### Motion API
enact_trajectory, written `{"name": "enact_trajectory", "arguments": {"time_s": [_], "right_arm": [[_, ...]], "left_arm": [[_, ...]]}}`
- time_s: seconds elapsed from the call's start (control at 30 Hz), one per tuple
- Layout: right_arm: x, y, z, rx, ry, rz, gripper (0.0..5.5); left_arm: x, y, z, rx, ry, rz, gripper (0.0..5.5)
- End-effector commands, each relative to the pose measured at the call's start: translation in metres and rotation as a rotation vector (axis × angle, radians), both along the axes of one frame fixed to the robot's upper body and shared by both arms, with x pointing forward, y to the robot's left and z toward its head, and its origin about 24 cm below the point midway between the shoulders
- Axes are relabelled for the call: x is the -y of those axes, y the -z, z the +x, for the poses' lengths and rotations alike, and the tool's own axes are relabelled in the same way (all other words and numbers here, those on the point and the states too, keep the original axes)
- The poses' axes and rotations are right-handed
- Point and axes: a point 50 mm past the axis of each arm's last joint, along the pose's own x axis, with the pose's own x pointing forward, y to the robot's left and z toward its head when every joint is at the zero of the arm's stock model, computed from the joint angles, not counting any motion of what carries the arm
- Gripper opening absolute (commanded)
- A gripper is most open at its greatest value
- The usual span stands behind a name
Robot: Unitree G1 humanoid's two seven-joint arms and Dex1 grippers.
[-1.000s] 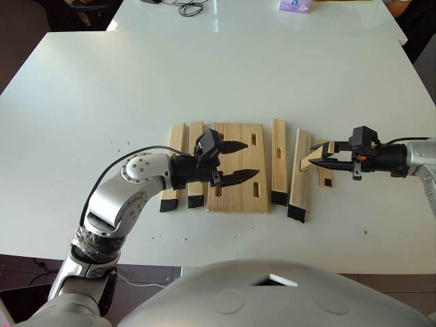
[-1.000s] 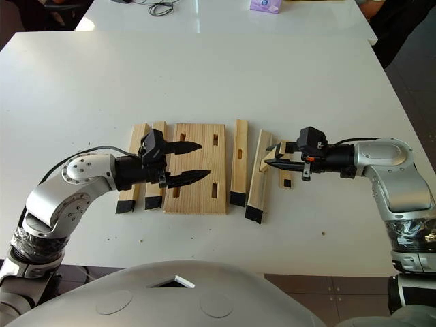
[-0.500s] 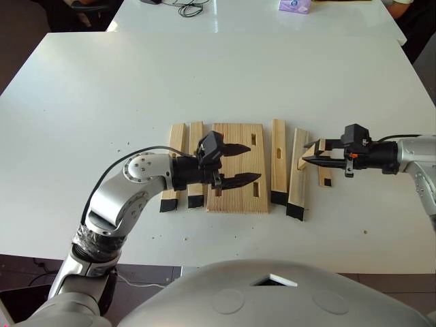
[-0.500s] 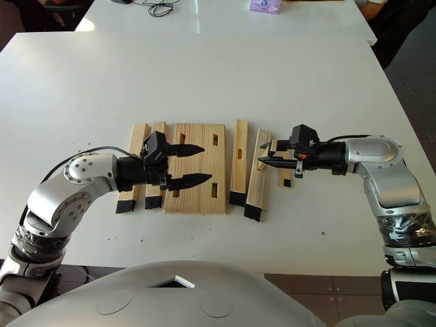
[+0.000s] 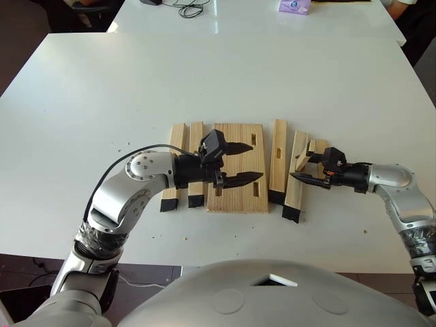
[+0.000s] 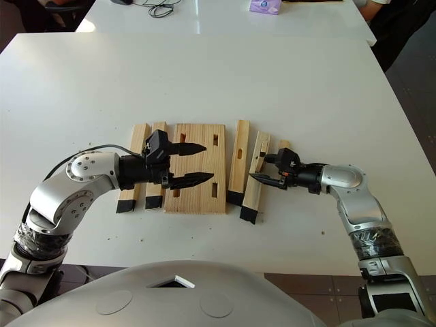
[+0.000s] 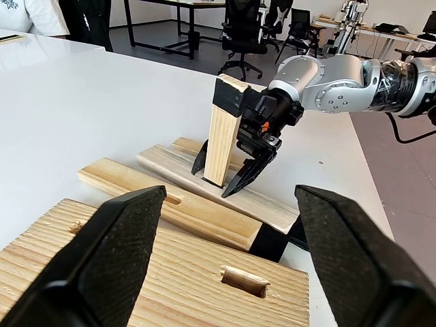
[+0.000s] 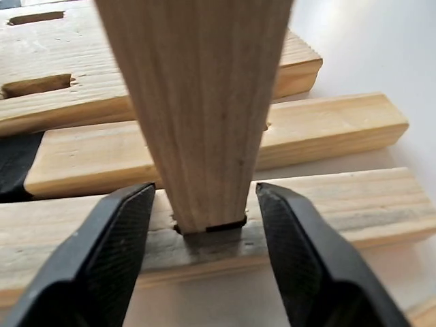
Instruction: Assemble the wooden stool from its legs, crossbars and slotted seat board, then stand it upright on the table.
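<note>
Crossbar [image 7: 223, 133] has just swung upright into the slot of a leg [image 7: 267, 204] lying right of the seat board [image 5: 237, 197], right jaws opening around it; left jaws gape above the board. First joint looks started.

Can't see crossbar [image 8: 197, 102] top, cropped at frame edge; can't tell seating depth in leg [image 8: 354, 204] slot.

Office-like robotics lab. Big white table [image 5: 102, 102]; second table [image 5: 272, 20] behind, with cables [image 5: 189, 8] and tissue box [image 5: 294, 5]. Black swivel chairs [image 7: 244, 27], more desks [image 7: 385, 30] carrying gear, grey floor [image 7: 170, 51].
</note>
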Motion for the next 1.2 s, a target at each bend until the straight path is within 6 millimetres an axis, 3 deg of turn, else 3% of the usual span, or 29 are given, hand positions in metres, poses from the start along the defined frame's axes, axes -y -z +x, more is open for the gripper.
{"name": "enact_trajectory", "arguments": {"time_s": [0.03, 0.13, 0.57, 0.87, 1.2], "right_arm": [[0.016, 0.013, 0.002, -0.027, 0.091, -0.115, 3.34], [0.017, -0.009, 0.01, 0.027, 0.09, -0.072, 3.65], [0.0, -0.088, 0.003, 0.076, -0.015, 0.127, 3.65], [-0.003, -0.1, 0.002, 0.106, -0.026, 0.124, 2.33], [-0.007, -0.126, 0.011, 0.183, -0.009, 0.185, 2.33]], "left_arm": [[0.0, 0.0, 0.005, 0.016, -0.015, 0.008, 3.53], [0.0, 0.001, 0.005, 0.026, -0.031, 0.006, 3.53], [0.001, 0.004, 0.006, 0.05, -0.085, -0.007, 3.53], [0.001, 0.005, 0.005, 0.047, -0.082, -0.011, 3.53], [0.002, 0.005, 0.004, 0.041, -0.074, -0.012, 3.53]]}}
